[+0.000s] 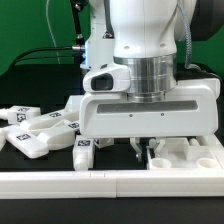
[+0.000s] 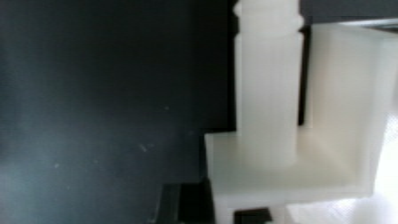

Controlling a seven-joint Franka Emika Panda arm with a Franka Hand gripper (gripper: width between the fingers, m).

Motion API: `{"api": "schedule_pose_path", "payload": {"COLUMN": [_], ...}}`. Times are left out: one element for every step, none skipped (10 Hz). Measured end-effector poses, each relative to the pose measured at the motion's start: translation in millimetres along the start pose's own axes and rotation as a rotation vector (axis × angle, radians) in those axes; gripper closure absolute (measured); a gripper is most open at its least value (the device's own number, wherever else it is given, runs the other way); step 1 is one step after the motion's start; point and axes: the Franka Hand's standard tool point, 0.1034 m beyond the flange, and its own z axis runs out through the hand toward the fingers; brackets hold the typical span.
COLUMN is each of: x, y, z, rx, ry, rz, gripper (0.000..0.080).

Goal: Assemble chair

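Evidently the gripper [image 1: 141,148] is closed, low at the seat block's [image 1: 186,153] edge on the exterior view's left; whether it pinches anything cannot be told. A slim post [image 2: 267,90] juts out from the block, its long axis along the block's side. Loose parts [image 1: 35,128] lie well apart, further to that left.

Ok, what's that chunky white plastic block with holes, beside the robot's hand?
The chunky white plastic block looks smooth, with rounded slots and hollows across its top. It lies flat on the black table, at the exterior view's right, just behind the long white rail. The shut gripper hangs at its left end in that view; whether they touch is unclear.
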Motion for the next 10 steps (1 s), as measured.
{"api": "schedule_pose_path", "payload": {"x": [0.0,0.0,-0.1,-0.1,-0.1,-0.2,0.6,3.2,4.4,2.5], "y": [0.0,0.0,0.2,0.2,0.2,0.2,0.8,2.6,4.7,6.2], "z": [-0.1,-0.1,-0.1,-0.1,-0.1,0.2,-1.5,-13.0,-27.0,-34.9], "rx": [0.0,0.0,0.0,0.0,0.0,0.001,0.002,0.007,0.012,0.014], "ry": [0.0,0.0,-0.001,-0.001,-0.001,0.0,-0.001,-0.002,0.005,0.003], "rz": [0.0,0.0,-0.006,-0.011,-0.015,-0.013,-0.013,-0.012,-0.007,-0.005], "gripper": [0.077,0.077,0.077,0.077,0.077,0.0662,0.0662,0.0527,0.0337,0.0337]}}
